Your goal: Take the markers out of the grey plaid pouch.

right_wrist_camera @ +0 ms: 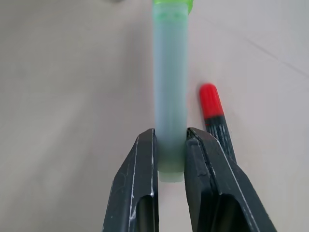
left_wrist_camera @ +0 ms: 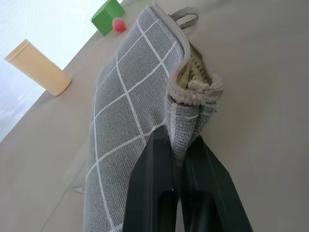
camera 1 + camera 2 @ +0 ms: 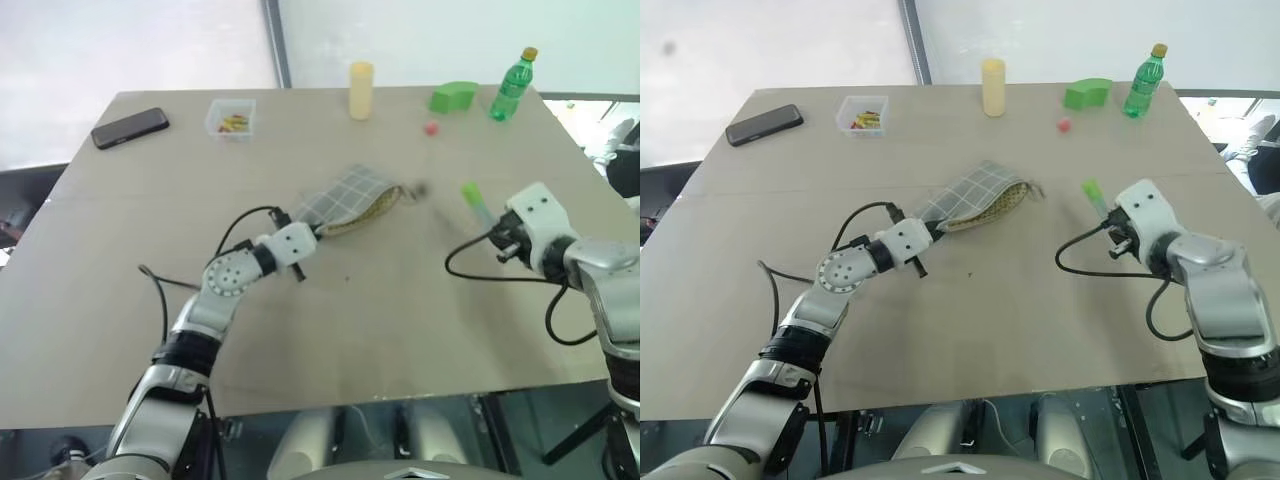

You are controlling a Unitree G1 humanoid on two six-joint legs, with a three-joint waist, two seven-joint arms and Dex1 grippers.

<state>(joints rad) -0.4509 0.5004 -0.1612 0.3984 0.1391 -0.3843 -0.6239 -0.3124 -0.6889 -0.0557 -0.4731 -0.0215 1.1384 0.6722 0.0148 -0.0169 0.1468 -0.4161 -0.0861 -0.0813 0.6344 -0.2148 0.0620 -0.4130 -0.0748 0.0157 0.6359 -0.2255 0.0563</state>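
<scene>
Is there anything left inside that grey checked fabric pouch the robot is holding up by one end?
At the grey plaid pouch's open mouth only olive-yellow lining shows. Its depths are covered by fabric, so I can't tell. The left gripper pinches its corner; the right gripper holds a pale, green-capped marker.

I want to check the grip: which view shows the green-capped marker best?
The right wrist view: the green-capped marker stands close up, clamped between the right gripper fingers. The eye views show it small, sticking out past the gripper.
</scene>
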